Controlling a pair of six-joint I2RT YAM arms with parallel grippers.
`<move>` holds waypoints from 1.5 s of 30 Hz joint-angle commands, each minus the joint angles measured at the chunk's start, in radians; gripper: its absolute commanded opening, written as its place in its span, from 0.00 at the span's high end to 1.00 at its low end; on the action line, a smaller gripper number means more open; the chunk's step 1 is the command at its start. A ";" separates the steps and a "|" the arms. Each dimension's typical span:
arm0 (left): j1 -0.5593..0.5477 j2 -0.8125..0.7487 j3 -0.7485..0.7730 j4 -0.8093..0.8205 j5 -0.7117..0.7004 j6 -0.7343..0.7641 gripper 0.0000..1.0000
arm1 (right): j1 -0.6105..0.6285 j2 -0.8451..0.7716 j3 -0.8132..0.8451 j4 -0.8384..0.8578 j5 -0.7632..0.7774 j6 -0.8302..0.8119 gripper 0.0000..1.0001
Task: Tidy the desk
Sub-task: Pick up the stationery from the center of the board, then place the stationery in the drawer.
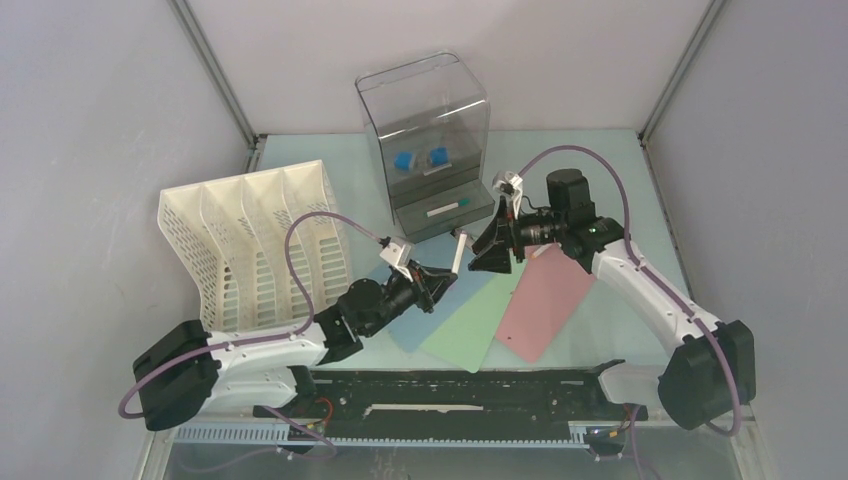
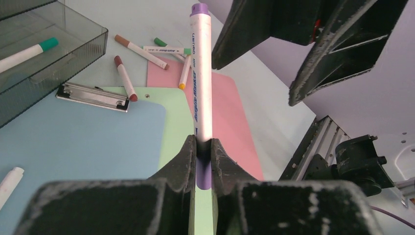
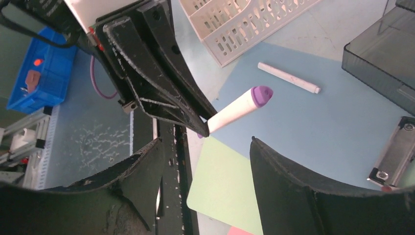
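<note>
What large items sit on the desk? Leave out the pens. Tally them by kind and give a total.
Flat boards: 3 (blue board, green board, pink board)
White file rack: 1
Clear drawer box: 1
Total: 5

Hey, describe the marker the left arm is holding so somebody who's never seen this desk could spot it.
On the pale mint-green desk, look just in front of the clear plastic drawer box, where the left gripper is shut on a white marker with a purple cap. It alone is raised off the desk and purple-ended; the other markers lie flat.
</note>
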 commanded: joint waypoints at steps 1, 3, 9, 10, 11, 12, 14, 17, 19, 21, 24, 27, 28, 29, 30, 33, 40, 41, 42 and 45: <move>-0.024 -0.019 -0.005 0.087 -0.058 0.018 1.00 | 0.036 0.012 0.000 0.125 0.072 0.174 0.28; -0.033 -0.023 -0.009 0.095 -0.075 0.023 1.00 | 0.052 0.018 0.000 0.147 0.095 0.223 0.27; -0.048 -0.030 -0.015 0.112 -0.109 0.025 1.00 | 0.098 0.021 -0.034 0.239 0.097 0.307 0.28; -0.051 -0.032 -0.015 0.114 -0.113 0.027 1.00 | 0.102 0.023 -0.036 0.242 0.104 0.313 0.29; -0.054 -0.034 -0.016 0.115 -0.117 0.027 1.00 | 0.103 0.025 -0.036 0.246 0.110 0.319 0.29; -0.056 -0.037 -0.018 0.116 -0.120 0.028 1.00 | 0.105 0.027 -0.036 0.248 0.115 0.328 0.30; -0.059 -0.041 -0.019 0.117 -0.126 0.028 0.99 | 0.104 0.033 -0.036 0.253 0.119 0.344 0.31; -0.060 -0.043 -0.020 0.122 -0.129 0.028 0.99 | 0.108 0.039 -0.037 0.259 0.120 0.366 0.32; -0.060 -0.039 -0.018 0.123 -0.127 0.028 0.99 | 0.111 0.042 -0.037 0.265 0.119 0.377 0.33; -0.063 -0.034 -0.015 0.124 -0.121 0.028 0.98 | 0.114 0.047 -0.037 0.271 0.111 0.389 0.34; -0.064 -0.027 -0.014 0.130 -0.117 0.027 0.97 | 0.118 0.055 -0.037 0.285 0.090 0.406 0.42; -0.066 -0.023 -0.010 0.132 -0.113 0.026 0.96 | 0.121 0.062 -0.036 0.293 0.079 0.417 0.49; -0.066 -0.022 -0.010 0.132 -0.112 0.026 0.96 | 0.121 0.064 -0.037 0.296 0.077 0.418 0.52; -0.067 -0.021 -0.010 0.133 -0.112 0.026 0.96 | 0.122 0.065 -0.036 0.298 0.073 0.421 0.56; -0.067 -0.021 -0.010 0.133 -0.110 0.028 0.95 | 0.123 0.068 -0.036 0.300 0.071 0.423 0.60; -0.068 -0.021 -0.009 0.132 -0.109 0.029 0.92 | 0.123 0.069 -0.037 0.306 0.062 0.423 0.77; -0.070 -0.030 -0.019 0.131 -0.116 0.027 0.69 | 0.123 0.060 -0.036 0.303 0.056 0.400 1.00; -0.070 -0.036 -0.023 0.128 -0.122 0.027 0.61 | 0.123 0.058 -0.036 0.300 0.059 0.395 1.00; -0.070 -0.045 -0.028 0.123 -0.125 0.026 0.52 | 0.123 0.058 -0.037 0.297 0.058 0.390 1.00; -0.070 -0.075 -0.033 0.080 -0.138 0.038 0.33 | 0.123 0.051 -0.035 0.282 0.052 0.349 1.00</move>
